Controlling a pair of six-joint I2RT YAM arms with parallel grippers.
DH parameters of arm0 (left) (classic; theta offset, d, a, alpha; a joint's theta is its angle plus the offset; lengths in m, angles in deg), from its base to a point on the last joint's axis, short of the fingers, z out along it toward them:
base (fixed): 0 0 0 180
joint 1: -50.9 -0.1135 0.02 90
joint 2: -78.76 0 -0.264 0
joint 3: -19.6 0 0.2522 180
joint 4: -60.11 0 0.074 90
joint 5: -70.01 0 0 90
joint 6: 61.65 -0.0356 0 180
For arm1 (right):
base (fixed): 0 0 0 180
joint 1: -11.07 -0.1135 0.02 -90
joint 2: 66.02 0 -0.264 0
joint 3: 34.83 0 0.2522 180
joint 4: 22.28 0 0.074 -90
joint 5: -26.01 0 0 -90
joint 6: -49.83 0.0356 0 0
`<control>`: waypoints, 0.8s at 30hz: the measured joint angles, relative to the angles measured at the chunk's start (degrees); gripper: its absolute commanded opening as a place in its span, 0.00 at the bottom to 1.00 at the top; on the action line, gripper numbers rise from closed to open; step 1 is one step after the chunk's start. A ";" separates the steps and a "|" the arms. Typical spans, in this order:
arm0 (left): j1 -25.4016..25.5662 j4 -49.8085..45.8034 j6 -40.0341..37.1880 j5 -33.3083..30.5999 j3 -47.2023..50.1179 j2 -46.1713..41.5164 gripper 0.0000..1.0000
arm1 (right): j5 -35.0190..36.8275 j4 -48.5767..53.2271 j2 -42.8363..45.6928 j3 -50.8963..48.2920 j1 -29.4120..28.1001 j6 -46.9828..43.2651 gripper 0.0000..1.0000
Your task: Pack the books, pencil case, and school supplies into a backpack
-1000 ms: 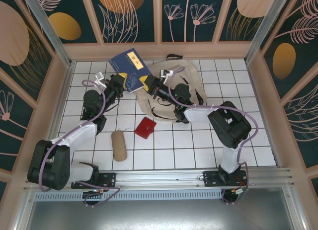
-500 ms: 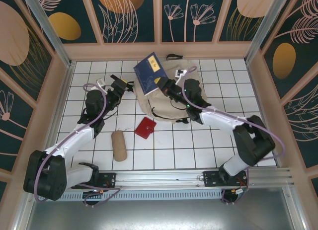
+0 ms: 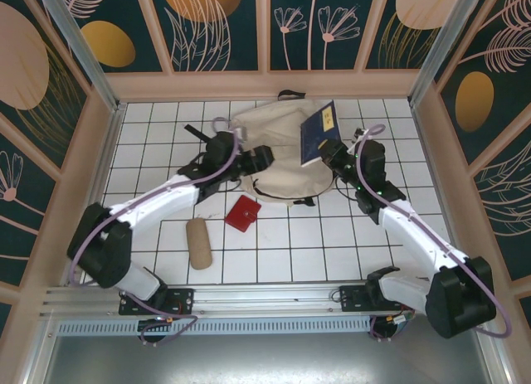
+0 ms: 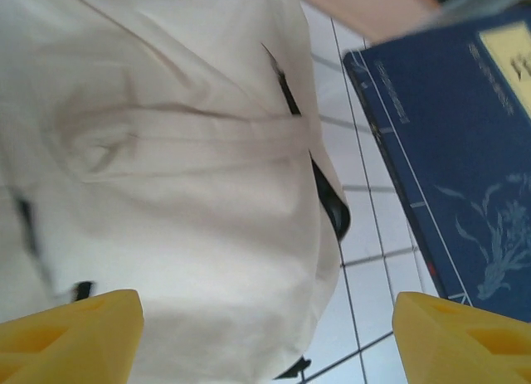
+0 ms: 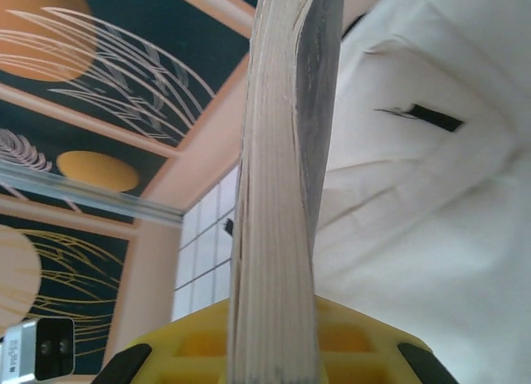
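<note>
The beige backpack (image 3: 270,143) lies flat at the back middle of the tiled table. My right gripper (image 3: 333,154) is shut on a navy book (image 3: 318,133) with a yellow label, held tilted above the backpack's right edge. In the right wrist view the book (image 5: 278,193) stands edge-on between the yellow jaws, with the backpack (image 5: 431,201) beside it. My left gripper (image 3: 257,158) hovers open over the backpack's left-middle part; its yellow fingertips (image 4: 70,338) straddle bare fabric (image 4: 182,168), and the book (image 4: 465,152) shows at the right. The red square (image 3: 243,212) and the tan pencil case (image 3: 198,243) lie on the tiles in front.
Black straps (image 3: 197,135) trail from the backpack's left side, and a loop (image 3: 289,94) pokes out at its top. Pink-framed walls (image 3: 265,84) close the back and both sides. White tiles (image 3: 332,243) stretch in front of the backpack, up to the metal rail (image 3: 265,297).
The left gripper opened, let go of the book and swung right onto the backpack. The right gripper carried the book from the back left across to the backpack's right edge.
</note>
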 measured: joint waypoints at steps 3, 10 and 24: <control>5.40 -4.17 -3.52 -2.45 -7.52 6.91 0.76 | -0.20 4.63 2.73 -0.48 2.34 -1.01 0.00; 14.49 -14.67 -10.60 -7.69 -25.66 23.45 0.69 | -0.79 11.74 9.11 -2.40 10.49 -2.16 0.00; 16.92 -31.50 -14.78 -16.44 -44.85 40.52 0.55 | -4.85 15.65 13.29 -6.56 17.00 -2.97 0.00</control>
